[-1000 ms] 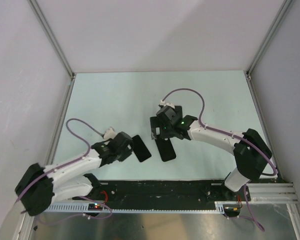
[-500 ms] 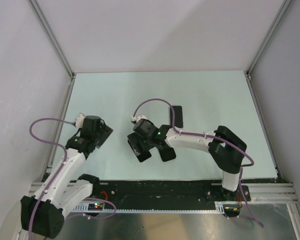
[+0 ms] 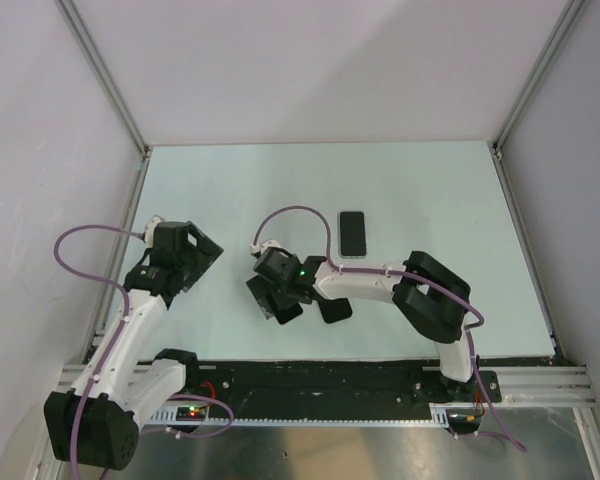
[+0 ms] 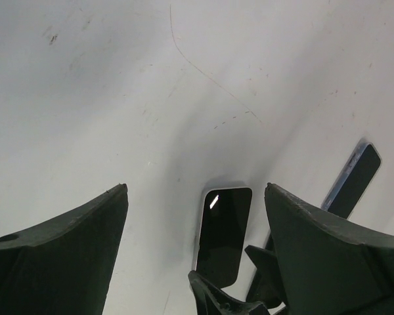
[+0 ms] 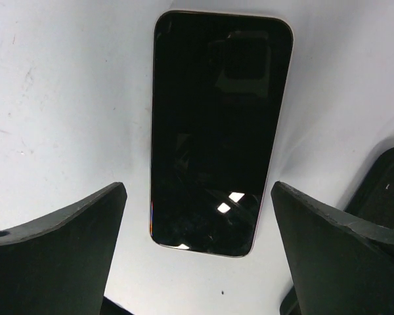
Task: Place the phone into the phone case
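A phone [image 5: 220, 131] with a glossy black screen and a thin pale rim lies flat on the table. My right gripper [image 5: 198, 187] hovers over it, open, a finger on each side and neither touching. From above, the right gripper [image 3: 276, 296] hides most of the phone [image 3: 289, 311]. Just to its right lies a matte black slab [image 3: 335, 308] that looks like the phone case; its edge [image 5: 384, 187] shows in the right wrist view. My left gripper [image 3: 192, 256] stands open and empty well to the left. In its own view the left gripper [image 4: 196, 188] looks at the phone [image 4: 223, 236].
A second phone-shaped slab [image 3: 353, 232] with a white rim lies farther back; it may be the pale-edged slab [image 4: 354, 180] in the left wrist view. Aluminium posts and white walls bound the pale table [image 3: 430, 190]. The black rail [image 3: 320, 380] runs along the near edge.
My left gripper opened and drew back to the left. My right gripper swung left from over the black slab to over the phone, uncovering the white-rimmed slab behind.
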Available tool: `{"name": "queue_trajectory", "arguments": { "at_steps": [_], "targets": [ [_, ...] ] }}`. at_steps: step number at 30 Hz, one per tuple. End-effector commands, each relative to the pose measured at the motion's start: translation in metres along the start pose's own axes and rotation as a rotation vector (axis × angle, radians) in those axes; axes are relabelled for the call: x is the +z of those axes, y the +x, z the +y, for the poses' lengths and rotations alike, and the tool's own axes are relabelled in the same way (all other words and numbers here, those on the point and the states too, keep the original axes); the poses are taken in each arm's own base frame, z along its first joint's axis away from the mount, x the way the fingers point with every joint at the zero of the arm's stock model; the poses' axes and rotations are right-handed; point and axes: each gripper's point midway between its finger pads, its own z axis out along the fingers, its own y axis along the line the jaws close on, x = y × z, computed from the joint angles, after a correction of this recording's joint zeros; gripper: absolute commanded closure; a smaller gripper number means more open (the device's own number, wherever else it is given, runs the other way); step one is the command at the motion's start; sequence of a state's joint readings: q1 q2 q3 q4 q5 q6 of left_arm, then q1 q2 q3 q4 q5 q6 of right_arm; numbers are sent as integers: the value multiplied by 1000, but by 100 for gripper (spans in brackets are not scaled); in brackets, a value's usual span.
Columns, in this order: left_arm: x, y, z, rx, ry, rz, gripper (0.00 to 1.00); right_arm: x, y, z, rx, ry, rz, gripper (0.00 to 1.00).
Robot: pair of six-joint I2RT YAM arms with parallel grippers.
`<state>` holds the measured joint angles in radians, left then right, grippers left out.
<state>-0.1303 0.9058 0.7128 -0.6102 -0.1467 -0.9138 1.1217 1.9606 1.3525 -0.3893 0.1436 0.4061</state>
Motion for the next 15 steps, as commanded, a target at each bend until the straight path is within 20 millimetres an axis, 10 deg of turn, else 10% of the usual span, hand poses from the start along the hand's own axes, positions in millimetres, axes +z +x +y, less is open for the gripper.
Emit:
{"name": "queue_trajectory", "arguments": {
  "at_steps": [1,15],
  "targets": [
    [-6,-10,-12,26,37,-8,11,3,-14,5,-35,33,-34,0],
    [-7,-6,-12,18,47,7,11,14,-7,0,-50,135,-5,0]
  ]
}}
